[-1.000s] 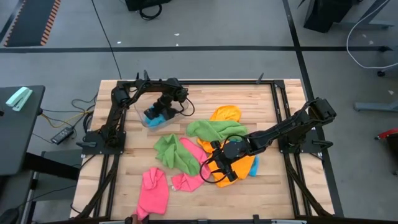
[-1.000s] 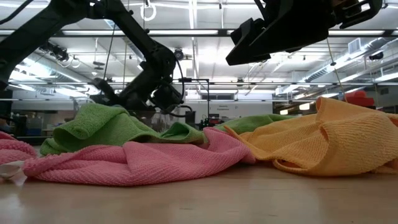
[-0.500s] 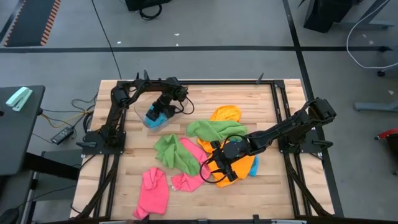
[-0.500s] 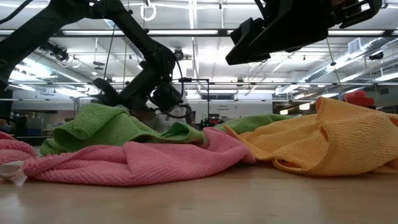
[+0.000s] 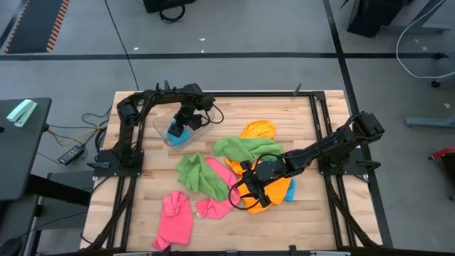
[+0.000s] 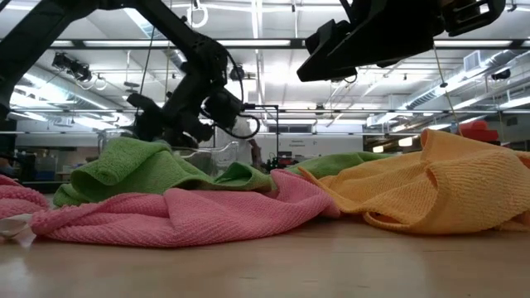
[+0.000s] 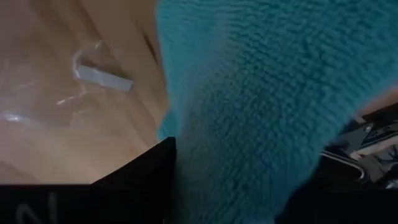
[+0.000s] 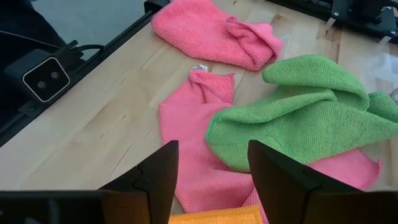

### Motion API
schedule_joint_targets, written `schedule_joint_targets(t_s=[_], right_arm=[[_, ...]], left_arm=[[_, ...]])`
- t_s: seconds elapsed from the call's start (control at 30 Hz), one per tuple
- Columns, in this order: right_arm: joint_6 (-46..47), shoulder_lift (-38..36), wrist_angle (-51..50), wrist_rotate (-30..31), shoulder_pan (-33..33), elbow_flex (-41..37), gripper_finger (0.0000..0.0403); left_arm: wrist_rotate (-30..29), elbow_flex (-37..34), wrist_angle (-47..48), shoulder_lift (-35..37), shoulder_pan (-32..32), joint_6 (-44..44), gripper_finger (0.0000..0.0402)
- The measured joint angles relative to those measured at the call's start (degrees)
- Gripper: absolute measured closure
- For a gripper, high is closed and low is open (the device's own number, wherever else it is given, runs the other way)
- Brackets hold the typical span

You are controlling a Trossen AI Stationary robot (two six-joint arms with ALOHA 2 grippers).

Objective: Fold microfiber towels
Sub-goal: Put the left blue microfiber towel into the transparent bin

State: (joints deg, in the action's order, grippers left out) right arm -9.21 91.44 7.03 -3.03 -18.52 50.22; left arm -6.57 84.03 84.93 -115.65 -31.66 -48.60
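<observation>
My left gripper [image 5: 183, 122] hangs open over the clear tub [image 5: 162, 131] at the table's far left. A sky-blue towel [image 5: 175, 132] lies in the tub. In the left wrist view this blue towel [image 7: 261, 93] fills the gap between the two dark fingers. My right gripper [image 5: 250, 190] hovers open above an orange towel [image 5: 279, 192] near the middle. Green towels [image 5: 199, 174] [image 5: 245, 148] and pink towels [image 5: 175, 217] [image 5: 222, 174] lie crumpled on the wood. Another orange towel [image 5: 257, 130] lies farther back. My left gripper points steeply down into the tub, and the blue towel [image 7: 205, 162] stands right between its open fingers [image 7: 146, 177]. I cannot tell whether the fingers touch it.
Dark rails [image 5: 320, 135] frame the wooden table on both sides. The near right part of the board [image 5: 146, 192] is bare wood. The towel heap [image 6: 207, 207] fills the middle. A small blue corner [image 5: 292, 190] peeks from under the orange towel.
My left gripper has risen slightly at the tub and rolled about its own axis. The blue towel stays down in the tub. My right arm has kept still.
</observation>
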Motion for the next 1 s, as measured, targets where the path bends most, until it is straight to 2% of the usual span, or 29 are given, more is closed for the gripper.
schedule_joint_targets(t_s=[0.2,0.33,0.73,0.87,1.0], right_arm=[[-0.11,0.0,0.01,0.0,0.0,0.0,0.0201],[-0.12,0.0,0.0,0.0,0.0,0.0,0.0201],[0.11,0.0,-0.02,0.0,0.0,0.0,0.0201],[0.17,0.0,-0.02,0.0,0.0,0.0,0.0201],[0.2,0.0,-0.02,0.0,0.0,0.0,0.0201]], left_arm=[[0.87,0.01,-0.35,0.96,0.0,-0.03,0.0175],[5.31,0.0,-0.83,0.96,0.0,-1.88,0.0197],[7.26,0.0,0.55,0.98,0.96,-7.58,0.0367],[6.14,0.0,-0.5,2.78,1.94,-6.76,0.037],[2.16,0.0,-7.58,7.85,2.91,-4.58,0.0369]])
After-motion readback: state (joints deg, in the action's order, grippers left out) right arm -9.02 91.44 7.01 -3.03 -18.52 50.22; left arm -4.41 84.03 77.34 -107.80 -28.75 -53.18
